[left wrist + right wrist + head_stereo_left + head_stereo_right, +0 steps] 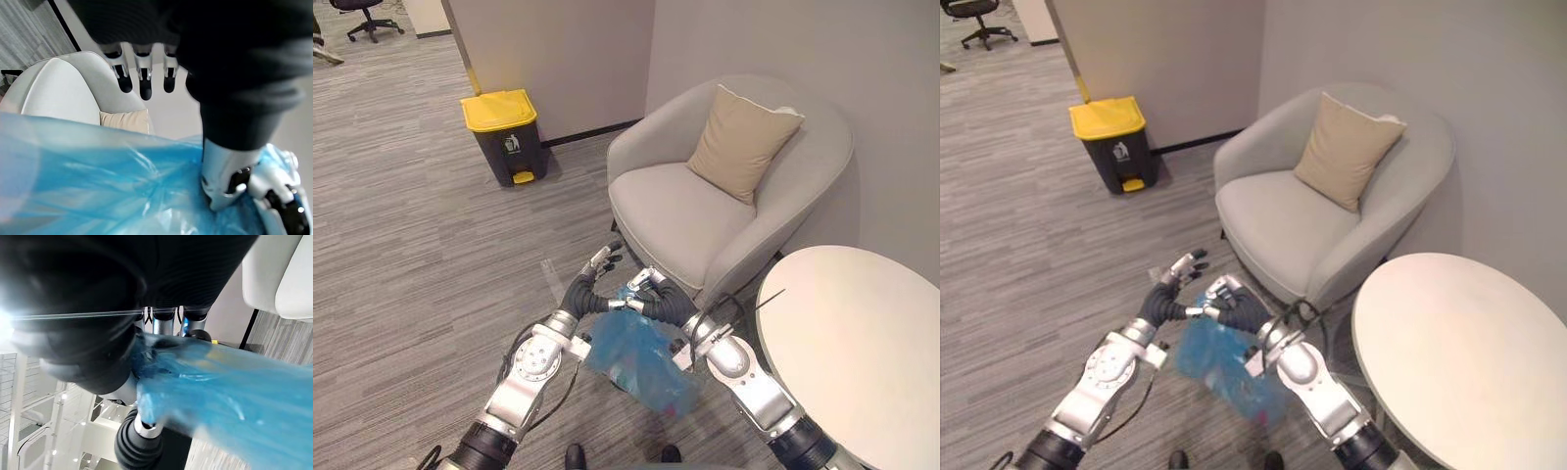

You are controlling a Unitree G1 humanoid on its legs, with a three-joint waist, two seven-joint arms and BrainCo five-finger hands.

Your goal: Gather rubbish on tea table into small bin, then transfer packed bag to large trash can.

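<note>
The bag (641, 360) hangs above the floor (421, 255) from the right hand (656, 297), with the left hand (590, 284) just beside it on the left. Directly behind them stands the armchair (671, 220), a cushion (742, 142) on its seat leaning against the backrest, and the table (862, 343) sits to the right, close by the armchair's front. The bin (504, 137) stands well off to the left rear, against the wall (558, 59).

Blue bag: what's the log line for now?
bag: held up | right hand: shut on bag | left hand: open beside it | bin: lid shut
</note>
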